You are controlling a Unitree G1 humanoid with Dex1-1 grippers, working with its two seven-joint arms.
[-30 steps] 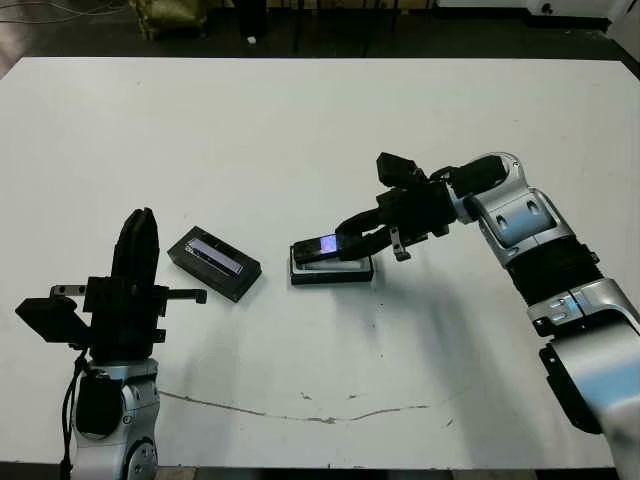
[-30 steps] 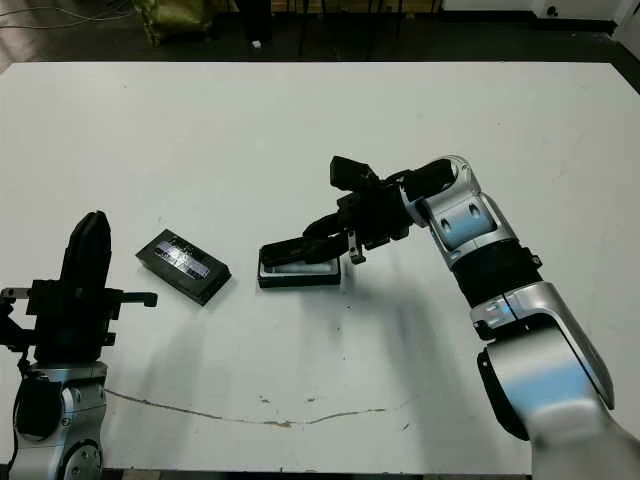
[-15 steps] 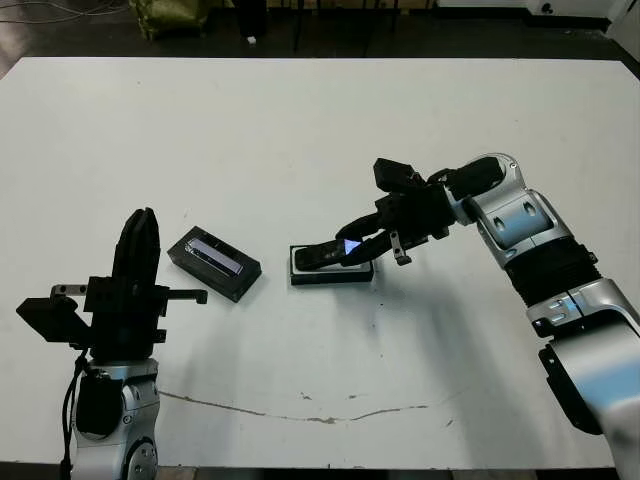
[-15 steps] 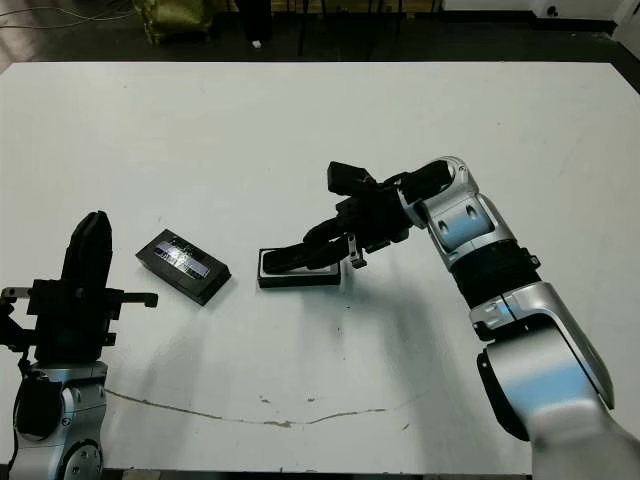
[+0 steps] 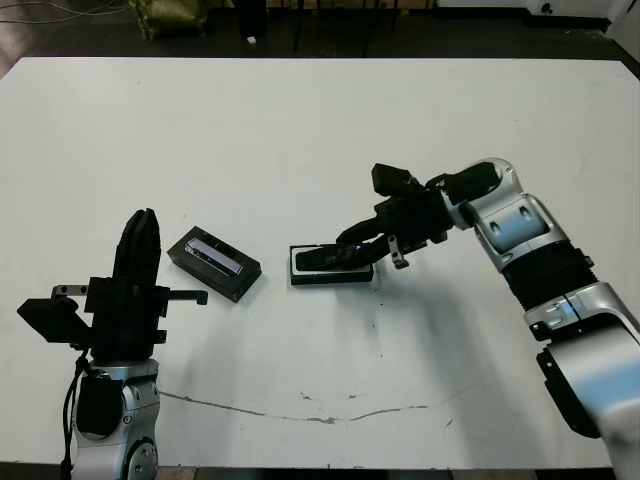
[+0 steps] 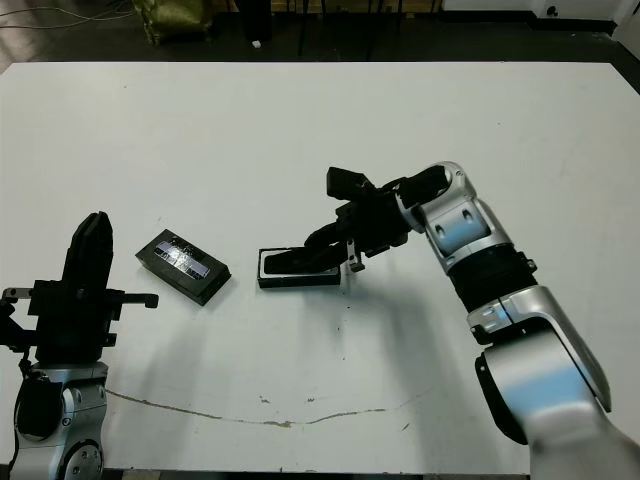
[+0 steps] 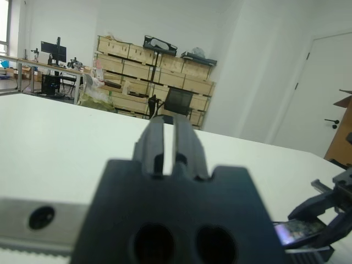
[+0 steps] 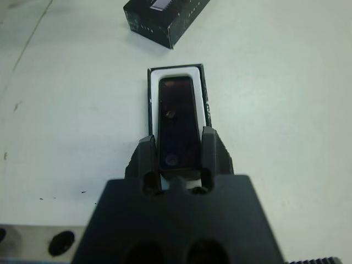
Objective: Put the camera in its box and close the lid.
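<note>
— We had the right gripper (image 8: 179, 157) low over the box (image 8: 152, 88), and what did we see of the camera (image 8: 177, 124)?

— A slim black bar, glossy on top, with faint glints on its face. It lay lengthwise within the white lining of the box, its near end pinched between the two black fingers (image 8: 146, 157), one on each long side. We could not tell if it sat fully down.

— And the box itself?

— A shallow tray, black outside, white inside, rounded corners, near the middle of the white table (image 5: 300, 120).

— Where was the lid (image 5: 214, 262)?

— Flat on the table toward our left, just apart from the box, its silvery strip facing up.

— And our left gripper (image 5: 138, 240)?

— Raised upright near the table's front edge, well clear of both, its fingers nearly together with only a thin slit between them.
</note>
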